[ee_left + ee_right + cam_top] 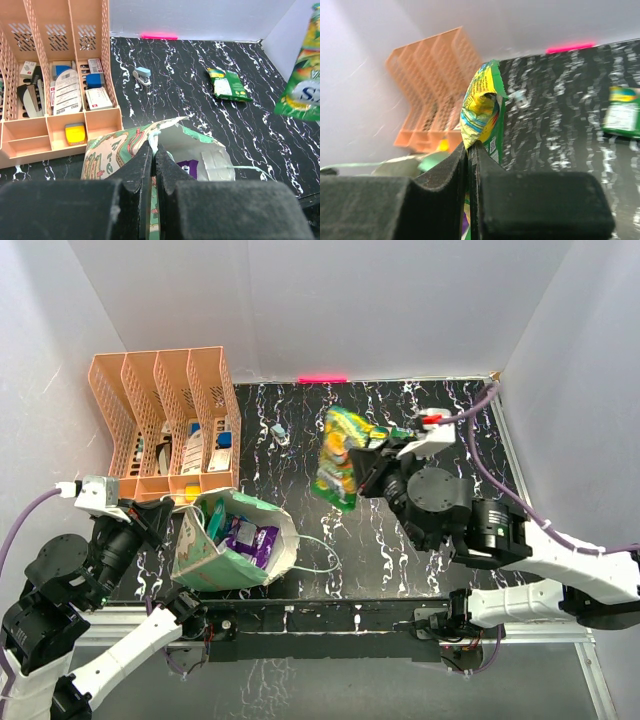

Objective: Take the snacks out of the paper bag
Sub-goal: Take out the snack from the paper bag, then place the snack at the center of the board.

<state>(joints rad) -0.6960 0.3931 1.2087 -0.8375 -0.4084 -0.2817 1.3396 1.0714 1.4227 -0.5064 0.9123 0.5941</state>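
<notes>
orange file rack (112,390), small stapler (142,76) nearby.

plain white walls (350,300) close in a black table (290,480) veined with white marbling. a short pink light strip (322,378) glows at the foot of the back wall, and an orange slotted file rack (165,390) stands at the table's far left.

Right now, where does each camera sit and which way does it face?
Top external: above and behind the bases, looking down at the black marbled table; left arm and right arm show.
Left wrist: on that arm, facing over the left gripper pinching the cream-and-mint paper bag.
Right wrist: on that arm, facing along the right gripper, shut on a green-and-yellow shiny snack packet.
Shared: all see the orange slotted plastic file rack.
</notes>
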